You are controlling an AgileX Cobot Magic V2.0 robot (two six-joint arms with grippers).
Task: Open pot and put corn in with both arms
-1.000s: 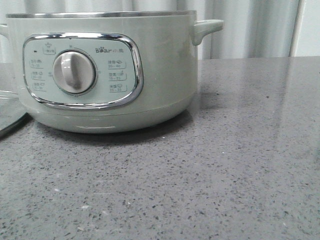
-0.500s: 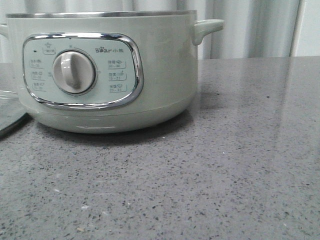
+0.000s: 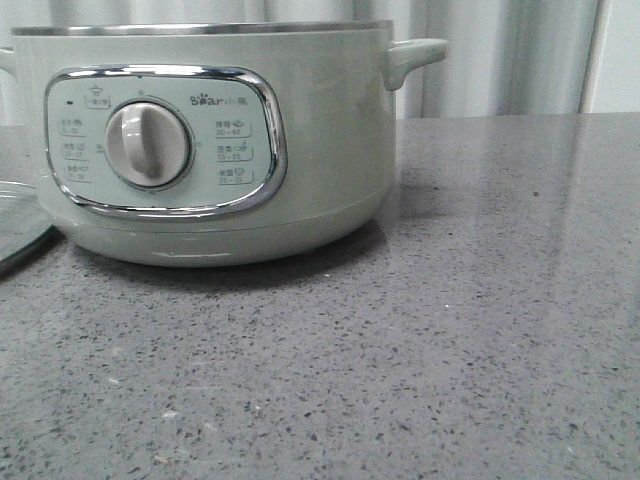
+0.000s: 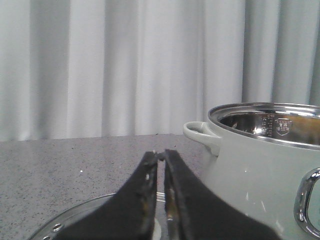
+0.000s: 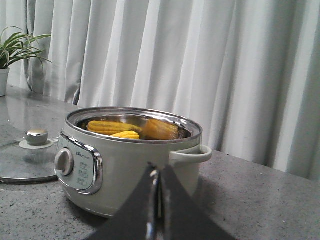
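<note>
The pale-green pot (image 3: 330, 150) stands on the grey counter, lid off, with its dial and chrome panel facing the front camera. It also shows in the right wrist view (image 5: 130, 175) and the left wrist view (image 4: 250, 175). Pieces of yellow corn lie inside the pot with their reflections on the steel wall. The glass lid (image 5: 27, 162) lies flat on the counter to the pot's left. My left gripper (image 4: 161, 156) is shut and empty above the lid's edge (image 4: 75, 220). My right gripper (image 5: 159, 172) is shut and empty, in front of the pot's right side.
White curtains hang behind the counter (image 3: 480, 330). A potted plant (image 5: 12, 50) stands at the far left back. The pot's side handle (image 3: 415, 55) sticks out to the right.
</note>
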